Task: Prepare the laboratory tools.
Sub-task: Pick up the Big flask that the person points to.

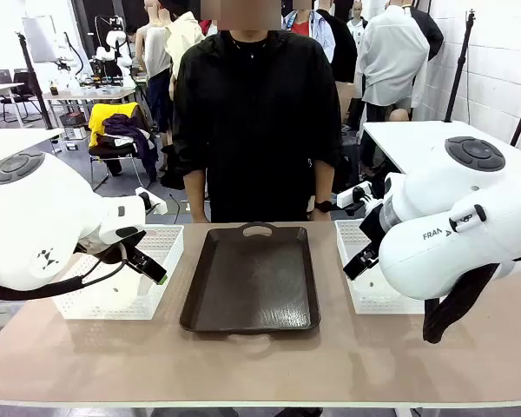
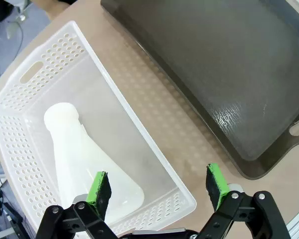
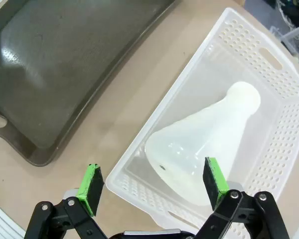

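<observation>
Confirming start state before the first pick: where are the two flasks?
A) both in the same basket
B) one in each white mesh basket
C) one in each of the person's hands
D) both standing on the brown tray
B: the left wrist view shows one conical flask inside a white mesh basket, and the right wrist view shows the other flask inside the other basket.

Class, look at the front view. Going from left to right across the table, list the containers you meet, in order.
left white mesh basket → dark brown tray → right white mesh basket
</observation>
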Controlling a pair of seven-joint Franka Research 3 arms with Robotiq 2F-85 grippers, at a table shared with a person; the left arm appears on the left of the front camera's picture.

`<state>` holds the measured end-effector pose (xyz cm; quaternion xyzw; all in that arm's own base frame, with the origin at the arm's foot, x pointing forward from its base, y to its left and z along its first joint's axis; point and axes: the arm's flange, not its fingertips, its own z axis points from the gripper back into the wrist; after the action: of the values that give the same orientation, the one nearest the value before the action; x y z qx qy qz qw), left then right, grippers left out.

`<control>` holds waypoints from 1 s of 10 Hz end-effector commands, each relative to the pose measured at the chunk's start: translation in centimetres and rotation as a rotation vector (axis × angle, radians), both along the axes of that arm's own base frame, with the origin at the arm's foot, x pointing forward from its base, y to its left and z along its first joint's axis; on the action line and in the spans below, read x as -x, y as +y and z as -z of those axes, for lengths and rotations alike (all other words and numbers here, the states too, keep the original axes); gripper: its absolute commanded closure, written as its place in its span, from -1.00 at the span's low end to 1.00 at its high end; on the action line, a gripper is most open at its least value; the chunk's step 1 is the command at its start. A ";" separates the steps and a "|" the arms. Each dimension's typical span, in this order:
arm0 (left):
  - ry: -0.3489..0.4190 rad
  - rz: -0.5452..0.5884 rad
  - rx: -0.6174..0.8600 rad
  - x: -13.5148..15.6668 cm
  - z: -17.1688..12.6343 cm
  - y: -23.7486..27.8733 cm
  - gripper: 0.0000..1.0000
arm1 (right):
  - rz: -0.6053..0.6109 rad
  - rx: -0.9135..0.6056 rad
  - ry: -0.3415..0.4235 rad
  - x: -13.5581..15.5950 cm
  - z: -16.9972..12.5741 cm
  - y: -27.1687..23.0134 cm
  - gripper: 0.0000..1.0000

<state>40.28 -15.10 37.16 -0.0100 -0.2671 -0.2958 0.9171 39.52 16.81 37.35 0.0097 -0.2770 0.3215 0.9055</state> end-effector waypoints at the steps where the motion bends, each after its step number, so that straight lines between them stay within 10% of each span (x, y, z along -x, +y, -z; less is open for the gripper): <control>1: 0.000 0.000 0.000 0.0 0.0 0.0 -1.00 | 0.000 0.000 0.000 0.0 0.0 0.0 -1.00; 10: 0.000 0.000 0.000 0.0 0.0 0.0 -1.00 | 0.000 0.000 0.000 0.0 0.0 0.0 -1.00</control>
<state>40.23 -15.22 37.16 -0.0097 -0.2671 -0.2973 0.9166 39.52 16.82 37.35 0.0094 -0.2770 0.3218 0.9053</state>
